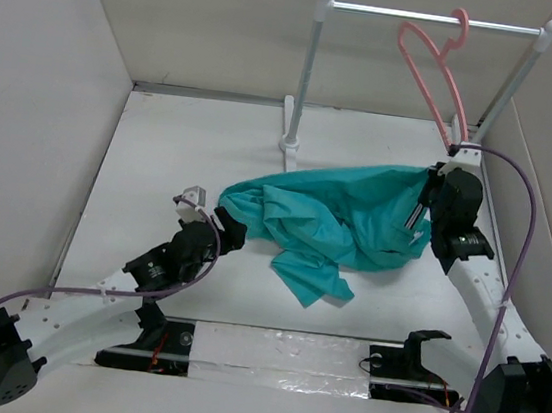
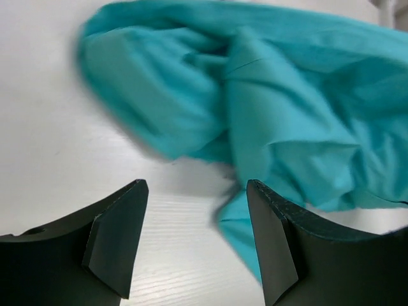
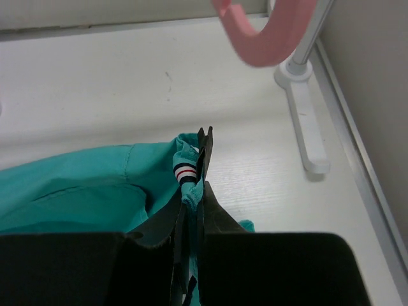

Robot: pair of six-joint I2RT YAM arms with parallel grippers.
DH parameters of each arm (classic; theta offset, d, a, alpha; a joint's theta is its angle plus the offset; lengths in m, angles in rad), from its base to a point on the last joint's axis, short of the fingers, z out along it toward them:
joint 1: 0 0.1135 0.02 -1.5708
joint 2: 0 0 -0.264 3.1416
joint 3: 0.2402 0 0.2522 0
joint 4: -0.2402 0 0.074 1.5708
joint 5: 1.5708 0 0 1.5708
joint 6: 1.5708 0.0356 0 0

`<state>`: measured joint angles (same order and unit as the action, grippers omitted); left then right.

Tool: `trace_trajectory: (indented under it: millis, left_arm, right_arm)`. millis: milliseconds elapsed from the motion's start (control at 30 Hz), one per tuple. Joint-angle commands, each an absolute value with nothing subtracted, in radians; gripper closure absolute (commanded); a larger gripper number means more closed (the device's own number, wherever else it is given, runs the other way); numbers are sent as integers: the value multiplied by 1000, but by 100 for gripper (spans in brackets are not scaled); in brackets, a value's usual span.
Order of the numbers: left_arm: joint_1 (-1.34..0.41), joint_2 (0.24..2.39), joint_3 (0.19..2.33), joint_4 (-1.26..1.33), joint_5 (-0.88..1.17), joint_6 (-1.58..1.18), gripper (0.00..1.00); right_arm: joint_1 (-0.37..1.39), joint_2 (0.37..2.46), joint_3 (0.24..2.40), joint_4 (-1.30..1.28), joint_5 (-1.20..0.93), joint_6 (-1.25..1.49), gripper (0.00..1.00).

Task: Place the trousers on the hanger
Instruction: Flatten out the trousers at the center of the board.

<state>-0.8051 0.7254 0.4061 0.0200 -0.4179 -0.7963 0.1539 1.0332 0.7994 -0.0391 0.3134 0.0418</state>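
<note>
One trousers (image 1: 335, 219) end in R pincer (image 3: 203, 143); hanger (image 3: 264, 51) on rail (image 1: 381, 11)

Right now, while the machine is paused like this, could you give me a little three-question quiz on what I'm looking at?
1. True or false: the pink hanger hangs on the rail stand at the back of the table.
2. What do the right jaws pinch? A) a leg hem of the trousers; B) their striped waistband; C) nothing.
3. Fill the gap: the left jaws, beside the cloth's edge, are ____ (open or shut).

Key: 1 true; 2 B; 3 open.
</note>
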Motion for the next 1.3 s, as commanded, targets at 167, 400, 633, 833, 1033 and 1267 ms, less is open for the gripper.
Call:
trace_trajectory:
  millis: [167,400,633,833,1033,1267]
  left_arm:
    - [-637,802,330,12,-479,-904,29]
    - [-549,1113,423,293,-298,-801,36]
    - [-577,1339,506,370,-258,-805,46]
    - [-577,1440,567,410,-278,-811,59]
    - [-562,1571,673,384,-330,-822,100]
    - [-520,1347,692,299,-423,-796,100]
  right_arm:
    - [124,1002,839,55,218,43,100]
    - [124,968,810,34,172,32,100]
    - [115,939,804,26,155,29,100]
    - [115,934,801,32,144,37,100]
    - [115,925,796,32,140,45,100]
    - [115,842,830,-81,183,38,100]
